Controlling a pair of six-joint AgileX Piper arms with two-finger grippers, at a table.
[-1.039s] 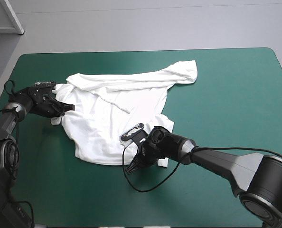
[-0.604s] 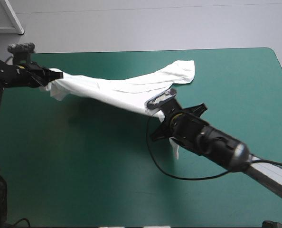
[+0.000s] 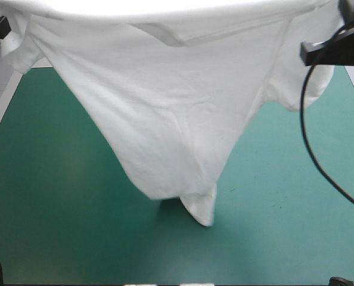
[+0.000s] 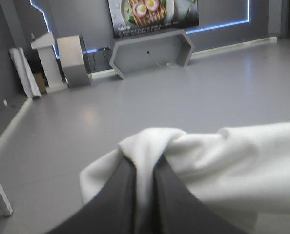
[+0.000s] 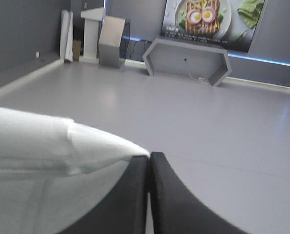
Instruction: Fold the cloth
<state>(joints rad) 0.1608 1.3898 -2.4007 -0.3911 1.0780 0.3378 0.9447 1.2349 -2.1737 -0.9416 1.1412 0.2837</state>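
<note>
Both grippers are up in the air, each pinched tight on white fabric. In its own wrist view the left gripper [image 4: 145, 163] has its black fingers all but closed, with a bunched ridge of the T-shirt [image 3: 165, 113] squeezed between them. The right gripper [image 5: 148, 157] has its fingers pressed together at the tips, and a taut edge of the cloth runs in to where they meet. I judge it is gripping the shirt, though the pinch itself is thin and hard to see.

Under them lies the table [image 3: 52, 208], whose teal-green cover is bare wherever the shirt does not hide it.

The T-shirt hangs in front of the high camera, stretched wide between the two arms along its upper edge. From there it narrows downward into a loose wedge. A sleeve [image 3: 313, 89] droops on the right side and another [image 3: 19, 50] on the left. The lowest tip [image 3: 204, 215] dangles over the middle of the table, and I cannot tell whether it touches the cover.

As for progress, I would put this early. The shirt is lifted and pulled open, but no fold shows anywhere. It has yet to be laid flat and smooth, and every fold is left to do.
</note>
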